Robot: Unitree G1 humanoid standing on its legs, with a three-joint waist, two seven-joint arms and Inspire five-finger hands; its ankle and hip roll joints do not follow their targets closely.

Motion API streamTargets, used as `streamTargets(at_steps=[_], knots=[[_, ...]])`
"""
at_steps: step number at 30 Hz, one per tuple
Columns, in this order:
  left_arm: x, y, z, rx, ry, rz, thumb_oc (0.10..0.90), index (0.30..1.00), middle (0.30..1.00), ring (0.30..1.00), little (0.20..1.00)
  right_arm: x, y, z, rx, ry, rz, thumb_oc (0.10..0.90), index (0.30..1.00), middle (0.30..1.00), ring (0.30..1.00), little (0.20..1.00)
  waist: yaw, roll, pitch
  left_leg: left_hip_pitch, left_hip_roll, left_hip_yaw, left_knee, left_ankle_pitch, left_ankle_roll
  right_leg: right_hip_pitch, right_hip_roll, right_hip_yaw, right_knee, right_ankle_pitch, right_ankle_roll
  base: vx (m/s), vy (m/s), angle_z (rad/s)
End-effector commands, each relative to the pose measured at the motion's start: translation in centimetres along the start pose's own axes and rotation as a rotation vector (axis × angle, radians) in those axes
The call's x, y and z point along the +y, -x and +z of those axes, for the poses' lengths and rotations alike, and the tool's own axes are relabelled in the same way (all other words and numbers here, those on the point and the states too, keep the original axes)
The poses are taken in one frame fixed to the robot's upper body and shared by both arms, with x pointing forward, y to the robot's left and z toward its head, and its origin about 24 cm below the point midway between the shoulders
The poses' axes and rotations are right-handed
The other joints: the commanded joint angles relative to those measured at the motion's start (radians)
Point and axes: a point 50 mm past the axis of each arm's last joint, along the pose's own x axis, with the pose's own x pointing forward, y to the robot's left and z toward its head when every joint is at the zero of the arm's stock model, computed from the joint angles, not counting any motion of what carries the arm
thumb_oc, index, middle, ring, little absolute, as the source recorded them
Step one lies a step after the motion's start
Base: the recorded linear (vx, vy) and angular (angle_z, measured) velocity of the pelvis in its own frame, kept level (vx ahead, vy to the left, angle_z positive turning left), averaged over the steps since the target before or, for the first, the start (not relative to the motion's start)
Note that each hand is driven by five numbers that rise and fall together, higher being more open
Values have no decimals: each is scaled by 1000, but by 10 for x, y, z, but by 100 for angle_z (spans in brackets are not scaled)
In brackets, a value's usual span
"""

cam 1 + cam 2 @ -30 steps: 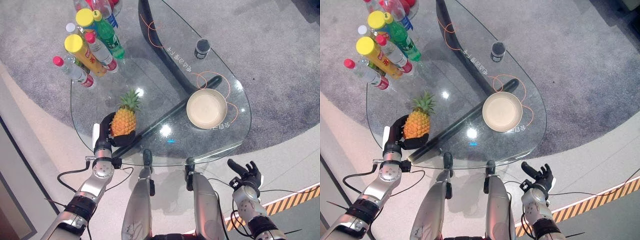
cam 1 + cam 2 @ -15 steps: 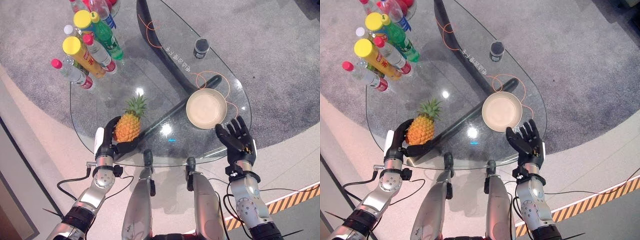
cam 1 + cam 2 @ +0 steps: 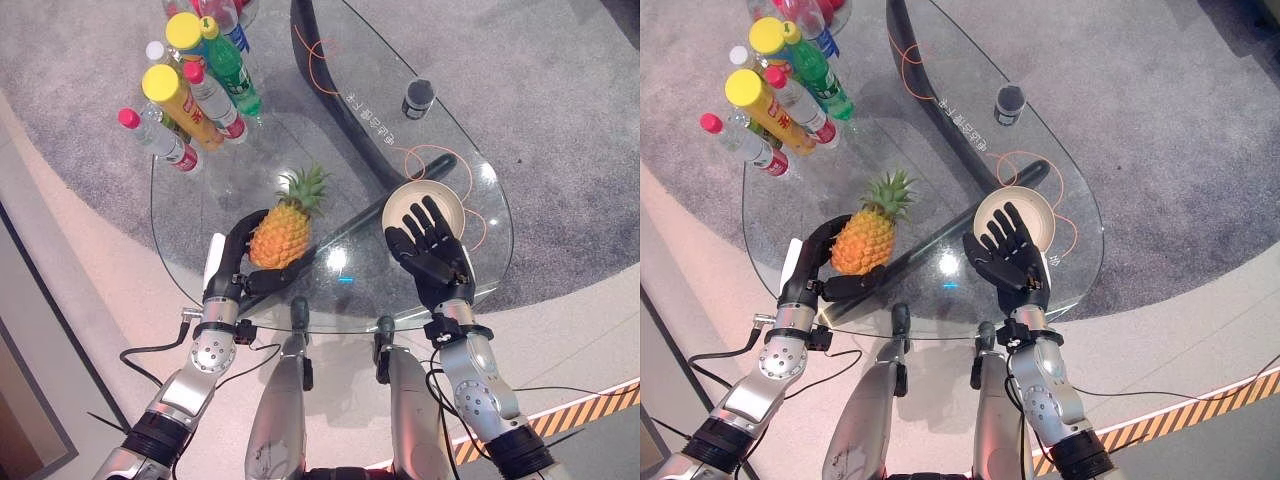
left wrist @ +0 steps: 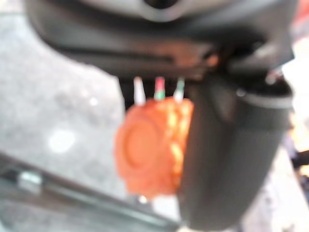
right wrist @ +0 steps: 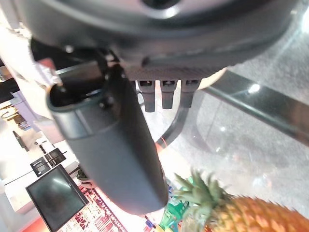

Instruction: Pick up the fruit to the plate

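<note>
Pineapple point(image 3: 280, 232) sits in the left hand point(image 3: 238, 262), fingers and thumb wrapped round its body, held over the glass table point(image 3: 300, 150), leaves pointing away. Right hand point(image 3: 432, 250) is spread flat, fingers straight, right over the plate point(image 3: 445, 198). Bottles point(image 3: 190, 95) stand at the far left corner.

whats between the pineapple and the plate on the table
In the left eye view, glass table with a dark bar of its base showing through lies between the pineapple in the left hand and the plate; the open right hand overlaps the plate.
</note>
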Motion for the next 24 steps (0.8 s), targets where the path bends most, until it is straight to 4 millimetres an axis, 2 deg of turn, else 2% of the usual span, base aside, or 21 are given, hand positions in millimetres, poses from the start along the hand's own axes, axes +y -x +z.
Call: streamTargets(at_steps=[1, 7, 13, 24], knots=[[8, -9, 74, -393, 90, 0, 100, 300, 300, 300, 200, 35, -9, 31, -151, -122, 145, 800, 900, 900, 900, 900, -13, -41, -13, 16, -98, 4, 165, -125, 59, 129, -10, -62, -302, 238, 21, -6, -4, 5], [4, -7, 82, -434, 55, -48, 100, 300, 300, 300, 200, 37, -12, 24, -87, -177, 161, 800, 900, 900, 900, 900, -3, -39, -13, 13, -104, -4, 168, -126, 60, 129, -14, -69, -301, 240, 22, -9, -12, 9], [2, -8, 85, -439, 43, -120, 100, 300, 300, 300, 200, 47, -13, 13, 30, -293, 328, 800, 900, 900, 900, 900, 7, -40, -13, 13, -111, -12, 167, -125, 60, 131, -18, -75, -303, 243, 25, -3, -6, 5], [-2, -11, 84, -410, 46, -221, 100, 300, 300, 300, 200, 63, -20, 18, 54, -156, 547, 800, 900, 900, 900, 900, 18, -36, -13, 9, -119, -29, 170, -123, 59, 126, -23, -74, -296, 244, 31, -2, 5, 5]])
